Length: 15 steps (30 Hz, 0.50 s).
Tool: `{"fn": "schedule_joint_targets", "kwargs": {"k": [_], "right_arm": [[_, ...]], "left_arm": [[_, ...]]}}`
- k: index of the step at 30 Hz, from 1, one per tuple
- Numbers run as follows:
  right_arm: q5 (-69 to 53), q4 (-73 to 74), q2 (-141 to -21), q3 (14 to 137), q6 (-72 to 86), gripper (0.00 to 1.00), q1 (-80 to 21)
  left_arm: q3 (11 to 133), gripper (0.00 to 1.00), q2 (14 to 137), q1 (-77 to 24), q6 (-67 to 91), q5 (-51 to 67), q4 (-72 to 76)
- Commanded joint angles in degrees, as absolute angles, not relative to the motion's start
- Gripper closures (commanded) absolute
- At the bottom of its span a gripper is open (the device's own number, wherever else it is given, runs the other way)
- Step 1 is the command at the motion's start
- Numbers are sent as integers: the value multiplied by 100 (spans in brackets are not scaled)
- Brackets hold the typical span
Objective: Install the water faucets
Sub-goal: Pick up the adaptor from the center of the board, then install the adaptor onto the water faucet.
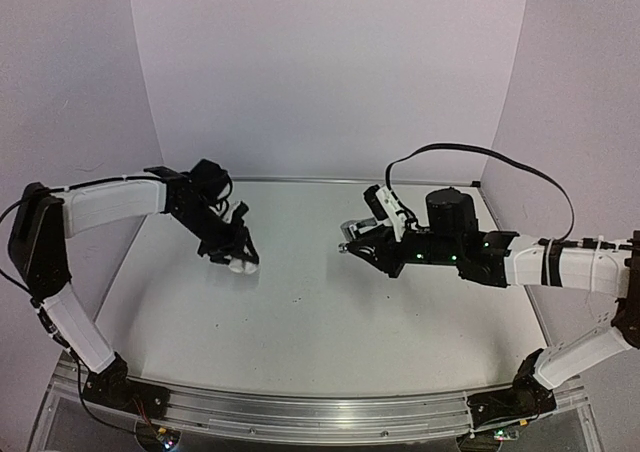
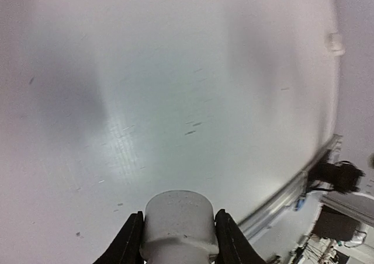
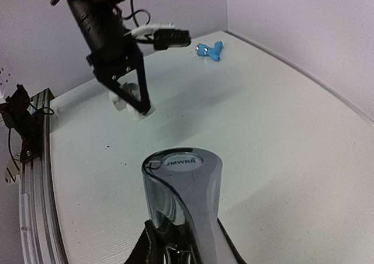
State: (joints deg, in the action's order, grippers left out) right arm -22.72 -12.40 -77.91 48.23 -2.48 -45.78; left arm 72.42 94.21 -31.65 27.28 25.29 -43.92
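Overhead view faces the table (image 1: pixel 300 322); both wrist views skim it closely.

silver faucet (image 3: pixel 184 202), small oval label on top, reads "jmwrr"

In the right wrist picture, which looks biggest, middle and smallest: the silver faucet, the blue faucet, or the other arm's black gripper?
1. silver faucet, biggest, though it is right against the camera.
2. left gripper.
3. blue faucet, smallest, but farthest away, so its real size is unsure.
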Motion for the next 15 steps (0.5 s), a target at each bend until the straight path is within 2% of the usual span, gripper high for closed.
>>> {"fn": "schedule_joint_targets", "kwargs": {"k": [1,3,7,11,15], "right_arm": [[-2861,-2604,-7457,5097,-1477,100,-4596],[-3013,-2948,-7532,5351,-1642,100,-4600],[-3509,-3386,-7805,6129,-1871,100,-4600],[-3873,-3830,-8044,6532,-2240,100,-4680],[-4186,-4274,-8114,6657,-2795,100,-4824]], "left_arm": [[7784,100,8585,-2965,3421,5927,-2583],[7627,100,8408,-2928,4167,6671,-1531],[7197,100,7984,-2918,5735,7265,1146],[7261,100,7741,-2922,6119,7444,1879],[7012,100,7693,-2927,7628,7563,3978]]}}
